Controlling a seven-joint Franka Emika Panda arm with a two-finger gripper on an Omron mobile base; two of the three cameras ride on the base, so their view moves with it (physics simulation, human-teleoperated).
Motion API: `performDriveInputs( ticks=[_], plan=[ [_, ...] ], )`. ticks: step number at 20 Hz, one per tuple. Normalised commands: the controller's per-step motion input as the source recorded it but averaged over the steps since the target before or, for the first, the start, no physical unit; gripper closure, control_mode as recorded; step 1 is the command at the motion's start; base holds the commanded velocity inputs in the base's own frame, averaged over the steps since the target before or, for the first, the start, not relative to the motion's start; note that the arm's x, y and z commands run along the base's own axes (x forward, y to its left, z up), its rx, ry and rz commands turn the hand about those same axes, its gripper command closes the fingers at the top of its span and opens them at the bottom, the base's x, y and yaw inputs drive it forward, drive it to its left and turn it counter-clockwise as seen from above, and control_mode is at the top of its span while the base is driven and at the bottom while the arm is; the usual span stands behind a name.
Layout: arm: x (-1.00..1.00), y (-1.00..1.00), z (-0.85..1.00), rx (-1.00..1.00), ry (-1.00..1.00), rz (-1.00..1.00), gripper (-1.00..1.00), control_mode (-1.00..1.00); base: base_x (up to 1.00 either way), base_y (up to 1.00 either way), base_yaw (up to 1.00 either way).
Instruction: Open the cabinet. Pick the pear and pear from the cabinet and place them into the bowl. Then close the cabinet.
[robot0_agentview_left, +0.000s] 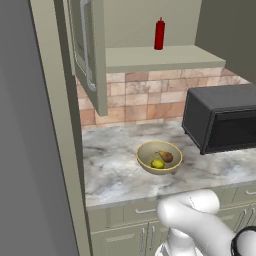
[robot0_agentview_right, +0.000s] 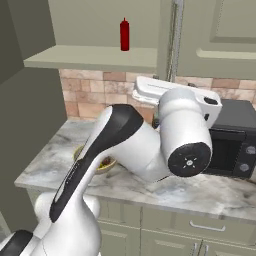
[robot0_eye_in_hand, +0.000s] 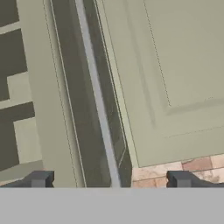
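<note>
A: Hand view has the end effector (robot0_eye_in_hand: 109, 179) right up against the cabinet's (robot0_agentview_right: 220, 40) right door, fingers (robot0_eye_in_hand: 41, 178) spread wide with the slim bar handle (robot0_eye_in_hand: 98, 100) running between them. Nothing is pinched.

B: So the closing step, I'd judge. Where's the fruit?

A: Both pears (robot0_agentview_left: 162, 159) lie in the bowl (robot0_agentview_left: 145, 161) on the worktop (robot0_agentview_left: 115, 175), left base view: 1 yellow-green, 1 darker, touching each other. The left door (robot0_agentview_left: 92, 55) stands swung open, and a red squeeze bottle (robot0_agentview_left: 159, 34) is the 1 thing on the cabinet shelf (robot0_agentview_left: 160, 57).

B: What could go wrong?

A: 2 things, mainly. The fingers straddle the handle without gripping, so a sideways push may let the bar slide out of the gap and leave the door ajar. And I can't tell from these views how far this right door is from shut, so a hard push risks jamming the fingers against the frame.

B: And the arm itself?

A: Right base view shows the arm crossing in front of the microwave (robot0_agentview_right: 235, 145) and the bowl, nearer the camera than both. A wide swing could clip either.
</note>
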Motion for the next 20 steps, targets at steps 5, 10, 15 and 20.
performDriveInputs(
  ticks=[5, 10, 15, 20],
  plan=[
    [1.0, 0.88, -0.63, 0.01, -0.01, 0.21, -1.0, -1.0, 0.0, 0.0, 0.0],
    [1.0, 1.0, -0.64, 0.0, -0.1, 0.04, -1.0, -1.0, 0.0, 0.0, 0.0],
    [1.0, 1.0, -0.3, 0.0, -0.2, -0.05, -1.0, -1.0, 0.0, 0.0, 0.0],
    [1.0, 1.0, -0.23, 0.01, -0.09, -0.11, -1.0, -1.0, 0.0, 0.0, 0.0]
  ],
)
